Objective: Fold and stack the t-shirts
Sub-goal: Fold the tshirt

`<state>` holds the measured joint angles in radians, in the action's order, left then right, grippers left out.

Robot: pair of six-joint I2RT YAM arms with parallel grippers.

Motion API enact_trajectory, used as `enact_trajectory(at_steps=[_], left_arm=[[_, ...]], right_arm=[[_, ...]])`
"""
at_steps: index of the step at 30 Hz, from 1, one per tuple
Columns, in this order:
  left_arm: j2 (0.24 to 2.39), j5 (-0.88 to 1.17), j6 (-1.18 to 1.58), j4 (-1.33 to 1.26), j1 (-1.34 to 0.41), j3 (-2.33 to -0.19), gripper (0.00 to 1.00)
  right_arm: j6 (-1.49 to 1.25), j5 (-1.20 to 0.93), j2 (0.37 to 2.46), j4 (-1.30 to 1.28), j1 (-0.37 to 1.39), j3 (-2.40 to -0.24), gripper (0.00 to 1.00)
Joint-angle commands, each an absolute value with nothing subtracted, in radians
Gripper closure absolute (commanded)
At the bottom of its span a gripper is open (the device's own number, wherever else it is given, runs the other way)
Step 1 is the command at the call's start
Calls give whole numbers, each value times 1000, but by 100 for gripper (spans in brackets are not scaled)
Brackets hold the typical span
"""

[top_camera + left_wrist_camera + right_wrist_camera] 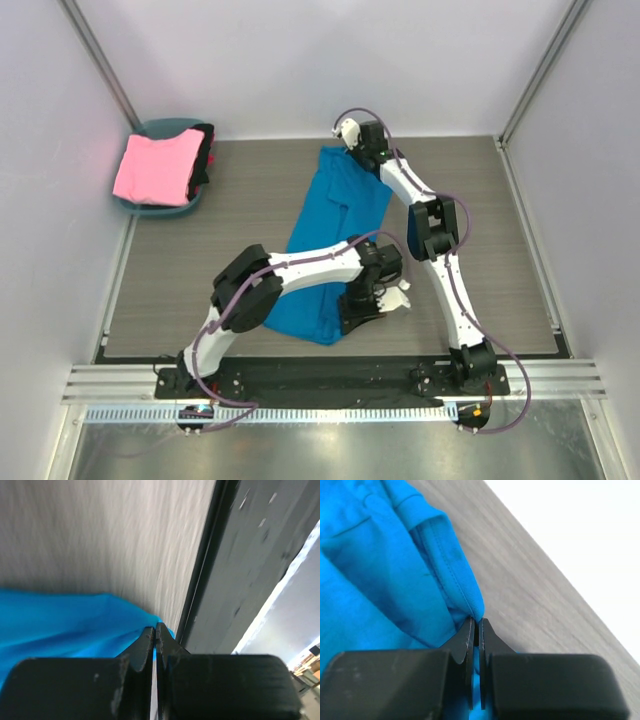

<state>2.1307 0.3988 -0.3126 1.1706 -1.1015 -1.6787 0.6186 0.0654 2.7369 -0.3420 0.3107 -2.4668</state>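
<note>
**Blue t-shirt pinched at both ends; two shirts in basket**

**Top external view**
- Blue t-shirt: lies lengthwise down the middle of the wood-grain table, partly folded, running from the far edge toward the near edge.
- Pink t-shirt: folded, resting on top of the round teal basket at the far left corner.
- Dark t-shirt: a strip of it shows at the pink one's right side, also in the basket.
- Left gripper: reaches across to the blue shirt's near right corner, down at the cloth.
- Right gripper: stretched to the far end of the blue shirt, at its top edge.

**Left wrist view**
- Left gripper: jaws clenched together, with a corner of the blue t-shirt drawn up to the tips and a sliver of blue between them.
- The table fills the upper left; a dark rail runs along its edge on the right.

**Right wrist view**
- Right gripper: jaws pressed nearly closed, grasping a stitched hem of the blue t-shirt, which enters right at the tips.
- The cloth bunches in folds to the left; bare table lies to the right.
</note>
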Motion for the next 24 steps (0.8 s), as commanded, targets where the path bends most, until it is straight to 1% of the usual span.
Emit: enact_trajectory(at_steps=[1,2,3,4,5,6,9,10,13,14,15,17,18,19,21,22,23,24], left_arm=[[2178,466,-288,1158,-1138,-1765,99],[2196,462,-281,1144,-1141,-1778,98],[2203,453,-275,1135,-1144,-1802,93],[2209,437,-262,1128,-1146,-1815,91],[2224,431,-259,1121,-1146,-1830,86],[2229,420,-258,1115,-1146,-1841,83],[2230,382,-249,1095,-1146,-1867,82],[2227,374,-249,1094,-1146,-1873,81],[2212,356,-238,1083,-1146,-1875,76],[2204,353,-236,1091,-1147,-1876,75],[2194,347,-230,1095,-1146,-1879,73],[2126,322,-226,1104,-1146,-1861,70],[2094,280,-227,1104,-1144,-1847,69],[2012,253,-226,1103,-1140,-1832,67],[1920,195,-233,1100,-1131,-1800,54],[1875,128,-242,1095,-1118,-1793,47],[1785,95,-248,1077,-1112,-1784,39],[1710,33,-265,1057,-1097,-1766,33]], right_arm=[[615,51,2770,-207,319,-2511,99],[615,48,2775,-175,322,-2514,99],[612,46,2780,-160,327,-2517,99],[597,38,2787,-144,328,-2523,99],[586,32,2787,-111,328,-2523,99],[569,23,2789,-97,328,-2523,99],[525,12,2790,-55,331,-2530,98],[508,-33,2787,-49,336,-2533,98],[486,-46,2769,-28,341,-2531,94],[462,-35,2763,-17,342,-2530,89],[442,-22,2741,-11,342,-2528,73],[416,32,2703,-6,342,-2505,59],[408,50,2648,-5,342,-2485,46],[402,69,2608,35,341,-2427,43],[374,122,2531,81,336,-2366,38],[361,149,2446,93,336,-2306,37],[347,173,2404,121,336,-2274,37],[313,213,2313,130,333,-2217,36]])
